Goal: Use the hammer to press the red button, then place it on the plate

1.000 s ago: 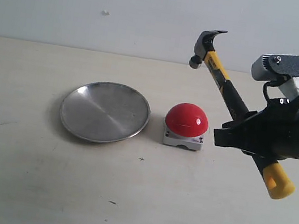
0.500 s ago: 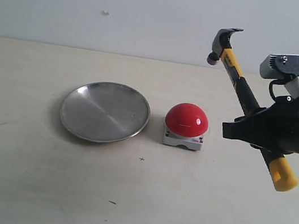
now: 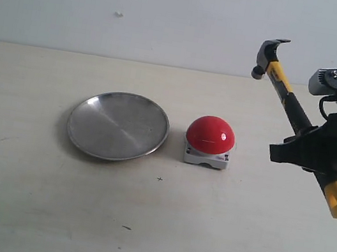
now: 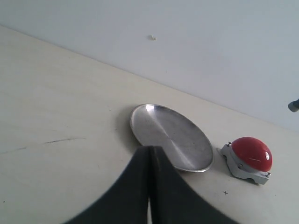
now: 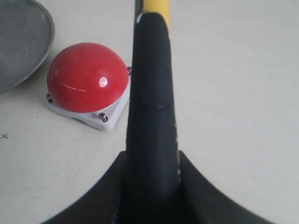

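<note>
Drifted toward the surface's right edge: hammer (image 3: 293,107) and right gripper (image 3: 302,148), now farther from button (image 3: 211,135). Gripper clamped on black handle; head high, axis slanting back toward button. Button mid-surface, plate (image 3: 119,125) just left of it. Left gripper (image 4: 149,186) closed, empty.

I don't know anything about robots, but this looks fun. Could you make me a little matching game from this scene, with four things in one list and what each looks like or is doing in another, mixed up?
Things:
1. hammer
2. red button
3. plate
4. left gripper

Descriptions:
A. silver, round, with nothing on it
B. shut, holding nothing
C. held up in the air, head uppermost
D. glossy, shaped like a dome

Right pairs: 1-C, 2-D, 3-A, 4-B
</note>
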